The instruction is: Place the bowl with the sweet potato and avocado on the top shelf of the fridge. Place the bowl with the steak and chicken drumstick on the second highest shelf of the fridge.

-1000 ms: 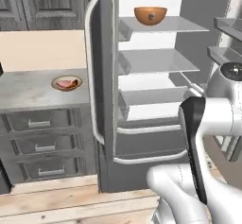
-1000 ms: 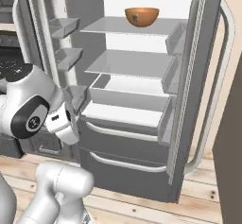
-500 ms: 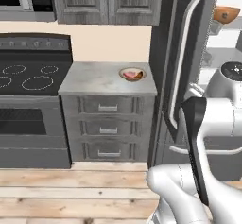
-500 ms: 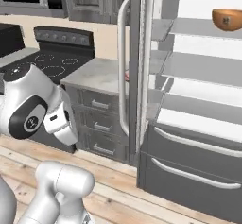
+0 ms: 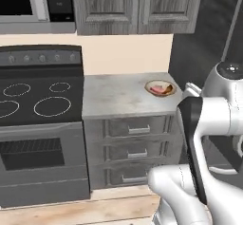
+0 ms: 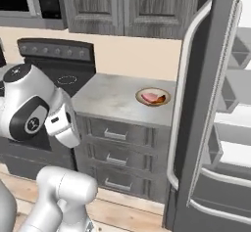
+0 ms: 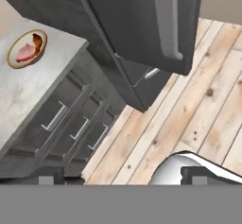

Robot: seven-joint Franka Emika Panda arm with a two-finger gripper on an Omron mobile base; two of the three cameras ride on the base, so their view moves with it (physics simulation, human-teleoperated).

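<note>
A shallow tan bowl holding the steak and chicken drumstick rests on the grey counter near its fridge-side end. My gripper is open with nothing between its fingers, held off the counter's front over the wooden floor, well short of the bowl. The fridge stands to the right of the counter with its door open and white shelves showing. The bowl with the sweet potato and avocado is out of view.
A black stove adjoins the counter on the left, under a microwave. Three drawers sit below the counter. The open fridge door juts out past the counter's right end. Wood floor lies in front.
The whole picture has shifted as the base turned left: the fridge interior slid off to the right, while the counter, bowl and stove came into view. My gripper stays open.
</note>
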